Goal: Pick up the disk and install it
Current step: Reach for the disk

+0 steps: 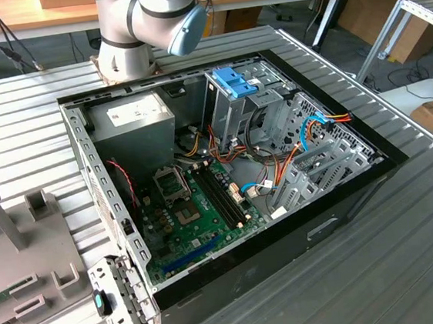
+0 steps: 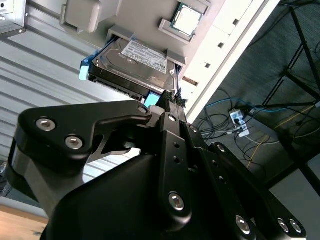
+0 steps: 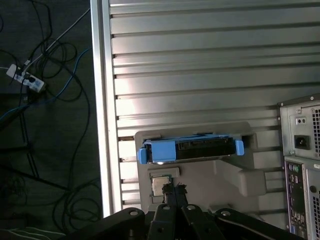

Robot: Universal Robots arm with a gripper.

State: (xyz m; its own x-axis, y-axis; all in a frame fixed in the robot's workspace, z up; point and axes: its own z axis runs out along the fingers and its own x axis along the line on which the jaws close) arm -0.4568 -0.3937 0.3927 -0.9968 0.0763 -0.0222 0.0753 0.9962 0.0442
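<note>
Got the end effector [image 3: 175, 189] pinched narrow, holding nothing, hovering near the disk [image 3: 189, 150] parked in a grey holder [image 3: 240, 177] by the counter [image 3: 200, 75] edge.

Silver arm [image 1: 124, 24] has blue cap [image 1: 187, 32], black screw-studded jaws.

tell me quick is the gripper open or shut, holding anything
gripper: shut, holding nothing; the disk sits in its grey holder, apart from it.
</note>
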